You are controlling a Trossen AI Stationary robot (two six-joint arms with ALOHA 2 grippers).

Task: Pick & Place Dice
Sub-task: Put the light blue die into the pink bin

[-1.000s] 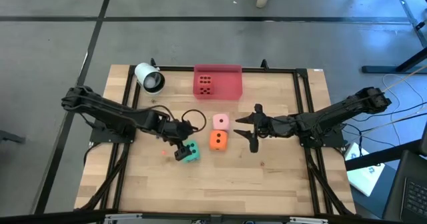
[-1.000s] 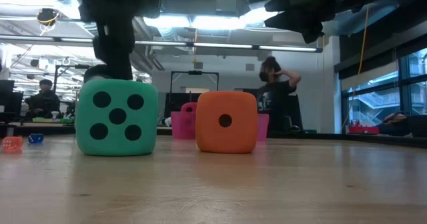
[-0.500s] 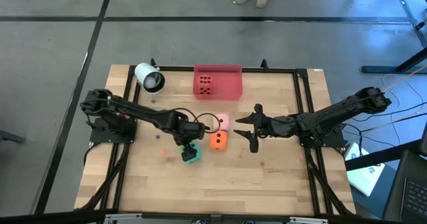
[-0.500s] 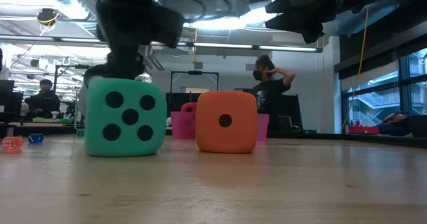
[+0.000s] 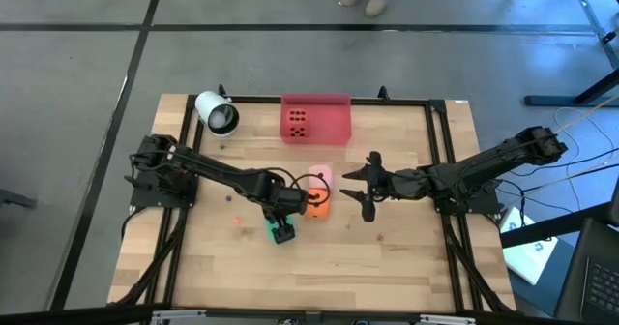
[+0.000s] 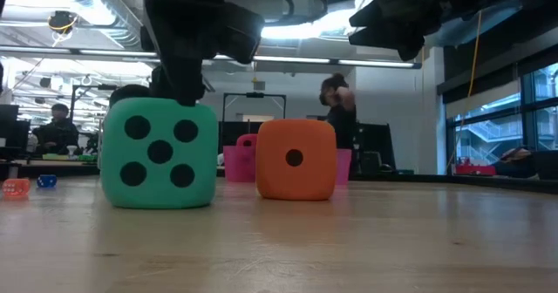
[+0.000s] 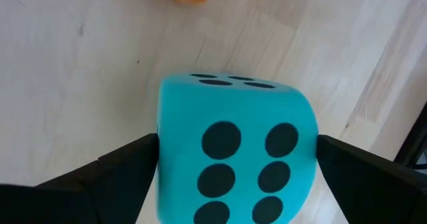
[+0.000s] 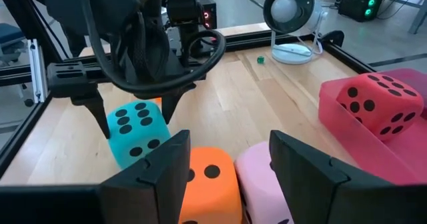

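Green die (image 7: 233, 154) is sitting on the desk (image 5: 387, 257) between my left jaws (image 5: 281, 230), whose fingers are standing spread on either side of it, not visibly pinching. Orange die (image 6: 296, 159) is resting just beyond those jaws, with the pink die (image 8: 267, 177) touching its far side. Both are lying just ahead of my right jaws (image 8: 227, 164), which are hovering spread above the desk, holding nothing. Red die (image 5: 298, 123) is lying in the pink tray (image 5: 329, 107), well beyond both jaws.
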